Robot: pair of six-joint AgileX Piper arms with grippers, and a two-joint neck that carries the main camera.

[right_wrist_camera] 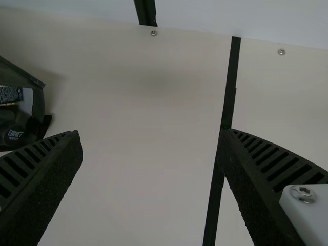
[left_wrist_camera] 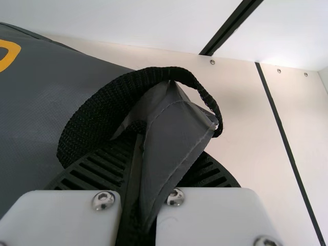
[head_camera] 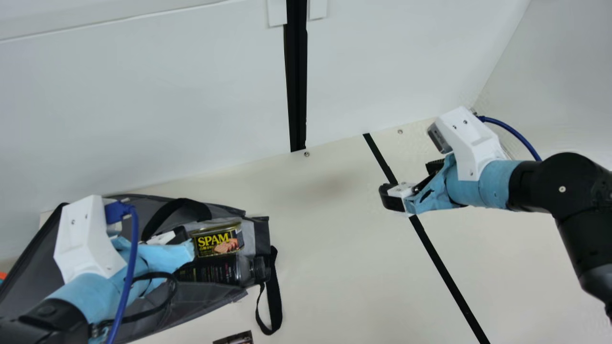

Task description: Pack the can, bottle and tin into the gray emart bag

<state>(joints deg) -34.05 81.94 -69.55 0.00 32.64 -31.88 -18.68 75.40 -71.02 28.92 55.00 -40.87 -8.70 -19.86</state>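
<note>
Gray bag | creased, smooth panel | coarse webbing strap | left pincer clamped

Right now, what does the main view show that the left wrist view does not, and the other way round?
Main view: the tin and the bottle lying in the bag's opening, the right end effector apart from them over the table, and a dark printed item at the lower edge.

Left wrist view: the yellow-orange mark on the bag, and a gray fold pinched between ribbed fingers.

Both: the bag, black strap, left end effector, table, its black line and the wall's black strip.
</note>
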